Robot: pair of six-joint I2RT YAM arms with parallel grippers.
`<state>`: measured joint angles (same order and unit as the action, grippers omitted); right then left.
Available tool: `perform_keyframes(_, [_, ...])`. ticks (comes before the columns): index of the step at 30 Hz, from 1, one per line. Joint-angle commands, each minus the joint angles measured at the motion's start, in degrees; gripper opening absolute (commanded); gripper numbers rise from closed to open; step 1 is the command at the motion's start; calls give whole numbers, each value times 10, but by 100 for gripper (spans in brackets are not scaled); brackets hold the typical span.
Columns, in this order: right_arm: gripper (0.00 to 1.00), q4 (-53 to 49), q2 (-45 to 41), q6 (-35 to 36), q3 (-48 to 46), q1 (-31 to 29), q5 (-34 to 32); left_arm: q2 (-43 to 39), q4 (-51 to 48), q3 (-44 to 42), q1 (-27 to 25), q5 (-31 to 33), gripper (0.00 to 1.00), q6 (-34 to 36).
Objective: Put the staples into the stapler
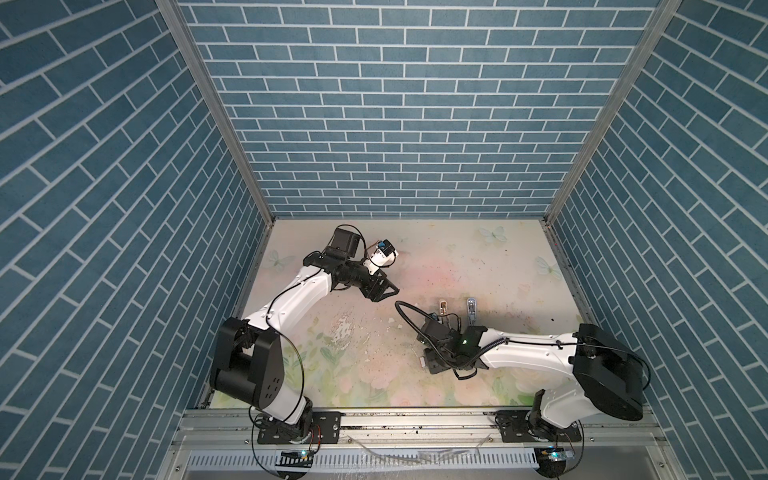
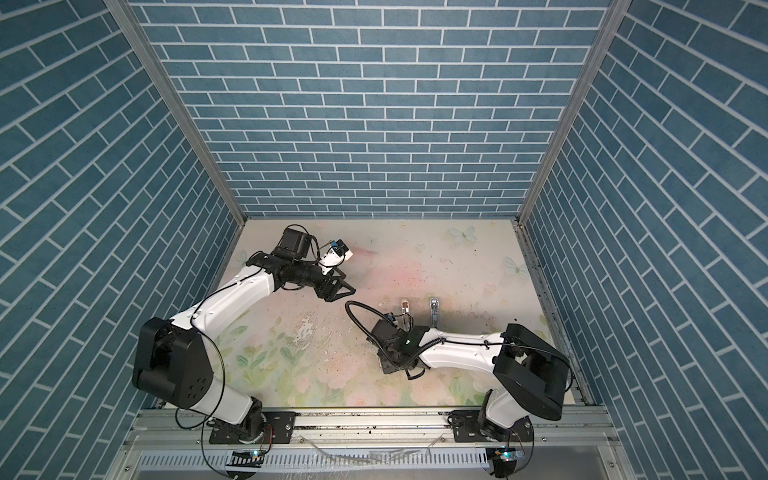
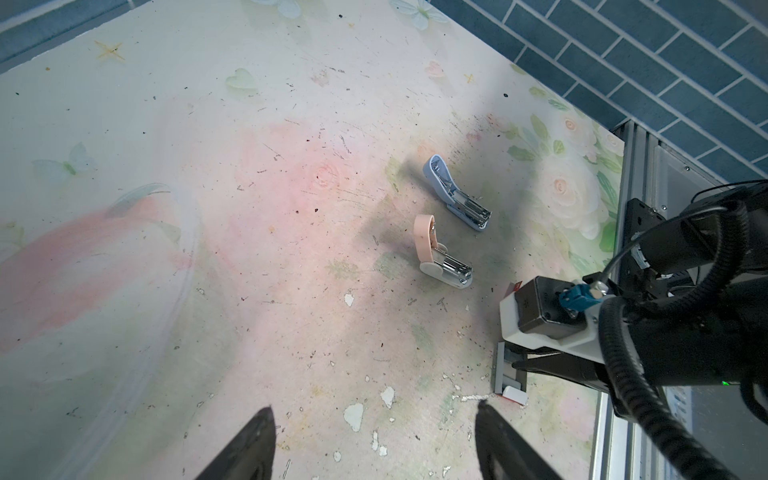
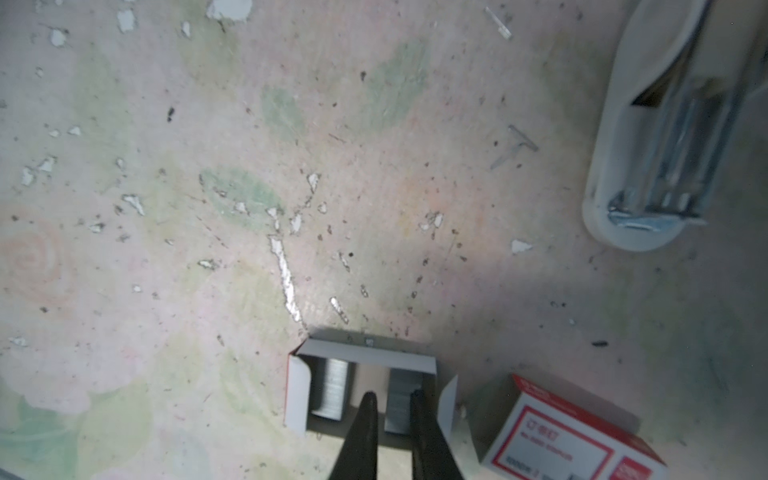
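The staples (image 4: 400,405) lie as silvery strips in a small grey tray (image 4: 365,353). My right gripper (image 4: 393,398) reaches into the tray, its fingers shut on either side of one strip; a second strip (image 4: 330,390) lies beside it. The red-and-white box (image 4: 573,436) sits next to the tray. Two staplers lie flipped open beyond it, a pink one (image 3: 436,249) (image 1: 443,307) and a blue one (image 3: 455,193) (image 1: 471,307). My left gripper (image 3: 376,407) (image 1: 388,293) hangs open and empty above the mat, well away from them.
The flowered mat (image 1: 374,374) is scuffed and strewn with loose single staples (image 4: 515,145) and paint chips. Blue brick walls close in three sides. The metal rail (image 1: 415,419) runs along the front edge. The right arm (image 1: 528,349) stretches across the front right.
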<state>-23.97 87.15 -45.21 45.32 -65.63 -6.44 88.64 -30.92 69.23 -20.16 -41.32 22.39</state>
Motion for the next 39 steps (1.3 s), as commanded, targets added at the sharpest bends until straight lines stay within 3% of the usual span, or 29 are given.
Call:
perform_keyframes(1, [18,-23,9,-17,20,-2,-19,6,5,-6,-2,-10,77,-3])
perform_keyframes(39, [25,-73,52,-3,61,-3,-47,4,13,-17,-2,-14,77,-7])
